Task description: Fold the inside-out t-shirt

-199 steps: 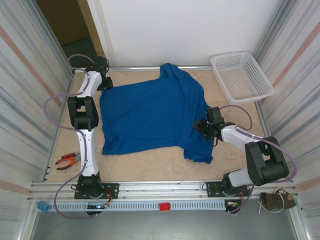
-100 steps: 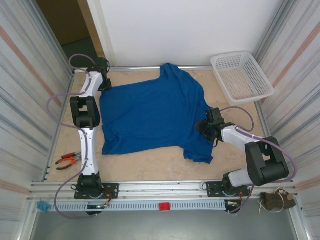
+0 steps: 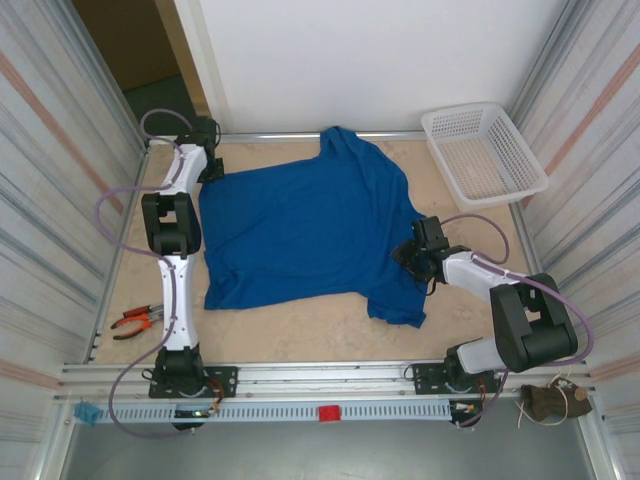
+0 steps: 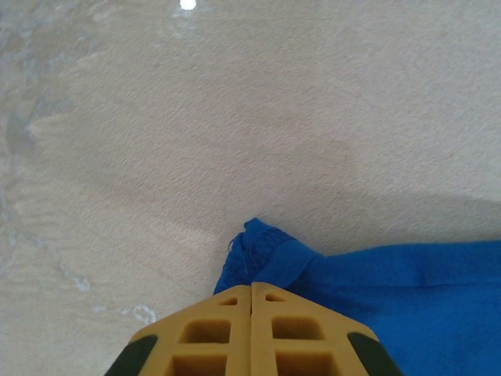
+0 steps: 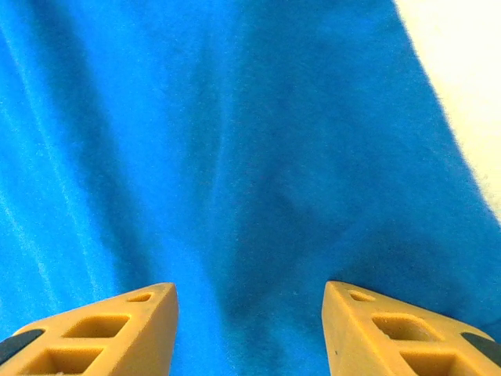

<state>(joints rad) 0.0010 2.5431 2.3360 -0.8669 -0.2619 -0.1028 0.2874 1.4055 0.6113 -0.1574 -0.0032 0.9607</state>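
My left pincer (image 4: pixel 251 294) grips the t-shirt (image 3: pixel 300 225) at its 10 o'clock corner — cloth runs toward 4, right pincer (image 5: pixel 250 313) open above it.

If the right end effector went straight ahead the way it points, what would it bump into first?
The blue t-shirt. The right end effector points down at the cloth with its fingers apart, so it would most likely touch the shirt first.
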